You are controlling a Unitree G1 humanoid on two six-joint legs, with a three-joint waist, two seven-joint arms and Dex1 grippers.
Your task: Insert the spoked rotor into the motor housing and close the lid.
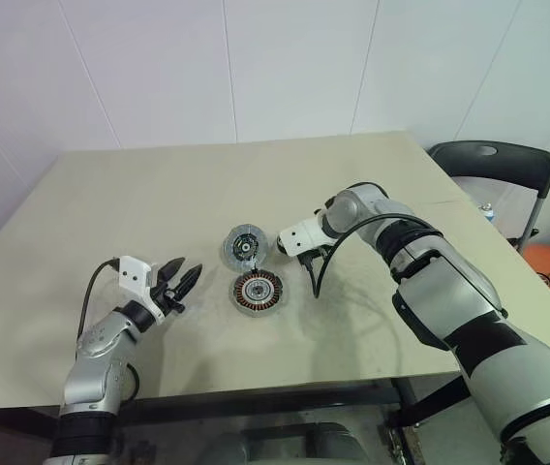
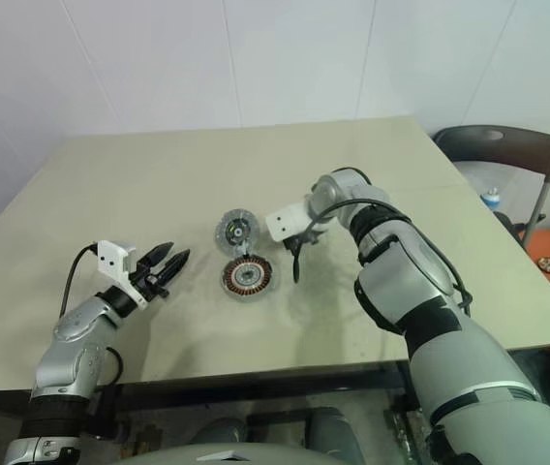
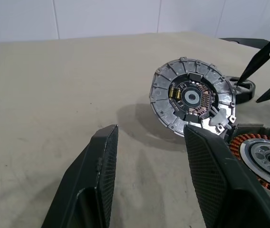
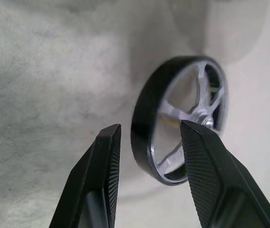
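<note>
- Hovering right gripper (image 4: pixel 151 127), fingers spread, nothing grasped; spoked rotor (image 4: pixel 187 109) lies on counter (image 1: pixel 159 194) between them.
- Risk: off-centre closing pushes rotor into silver lid (image 1: pixel 244 247).
- Left gripper (image 1: pixel 188 271) fingers spread, empty.

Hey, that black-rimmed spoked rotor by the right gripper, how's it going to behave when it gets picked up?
The spoked rotor looks rigid: metal spokes, solid black rim, so it probably won't flex. Its smooth rim may slip between the right gripper's fingers. Being round, it could roll if tipped onto its edge.
</note>
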